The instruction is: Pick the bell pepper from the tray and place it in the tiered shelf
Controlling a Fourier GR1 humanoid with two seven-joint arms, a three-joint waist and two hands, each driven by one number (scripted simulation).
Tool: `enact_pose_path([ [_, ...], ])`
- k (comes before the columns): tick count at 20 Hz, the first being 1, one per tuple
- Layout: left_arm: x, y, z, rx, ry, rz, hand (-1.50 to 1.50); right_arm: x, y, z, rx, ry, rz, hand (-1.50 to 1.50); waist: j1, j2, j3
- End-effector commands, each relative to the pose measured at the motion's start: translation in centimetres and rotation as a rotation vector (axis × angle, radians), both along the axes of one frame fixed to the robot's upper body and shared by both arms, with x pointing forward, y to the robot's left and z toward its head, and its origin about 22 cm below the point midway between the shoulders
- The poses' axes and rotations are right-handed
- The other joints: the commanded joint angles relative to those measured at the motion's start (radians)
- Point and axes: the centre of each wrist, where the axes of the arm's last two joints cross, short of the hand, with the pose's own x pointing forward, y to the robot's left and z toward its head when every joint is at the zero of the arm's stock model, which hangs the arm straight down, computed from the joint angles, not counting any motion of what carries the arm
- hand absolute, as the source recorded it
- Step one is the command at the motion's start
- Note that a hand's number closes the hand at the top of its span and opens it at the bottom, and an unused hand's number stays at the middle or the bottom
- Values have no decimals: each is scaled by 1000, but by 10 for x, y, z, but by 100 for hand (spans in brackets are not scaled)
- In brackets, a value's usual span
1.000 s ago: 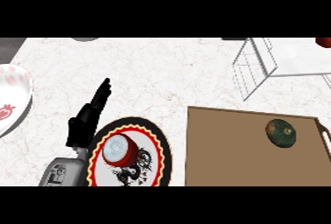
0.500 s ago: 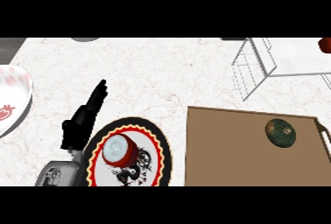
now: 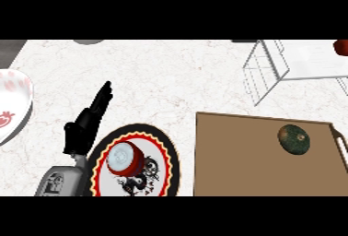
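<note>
A dark green bell pepper (image 3: 294, 139) lies on the brown tray (image 3: 238, 156) at the lower right, toward the tray's far right side. The white wire tiered shelf (image 3: 275, 69) stands at the upper right, beyond the tray. My left hand (image 3: 85, 124) shows at the lower left with straight fingers pointing up and away, holding nothing, well left of the tray. The right hand does not show.
A black plate with a red and yellow rim (image 3: 159, 156) sits by my left hand and carries a small red and white bowl (image 3: 124, 159). A white bowl with red marks (image 3: 10, 103) lies at the left edge. A red object (image 3: 340, 46) peeks in at the top right.
My left hand has shifted slightly left at the plate's edge. The pepper and tray have not moved.
</note>
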Motion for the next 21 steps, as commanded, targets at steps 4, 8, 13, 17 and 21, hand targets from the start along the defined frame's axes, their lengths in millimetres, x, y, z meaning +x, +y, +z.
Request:
enact_pose_path([
  [4, -2, -11, -4, 8, 6, 18, 0, -60, -62, 41, 145, -48, -125, -150, -11, -1, 0],
  [8, 9, 6, 1, 6, -1, 26, 0, -99, -107, 30, 193, 107, -132, -150, -28, -2, 1],
  [13, 5, 14, 6, 0, -4, 45, 0, -163, -153, 36, 186, 212, -121, -150, -34, -5, 1],
  [17, -5, -1, -2, -2, -7, 28, 0, -208, -184, 33, 127, 278, -114, -150, -31, -4, 2],
  [21, -2, -3, 12, -2, 0, 31, 0, -244, -213, 13, 160, 265, -68, -150, -25, -3, 2],
])
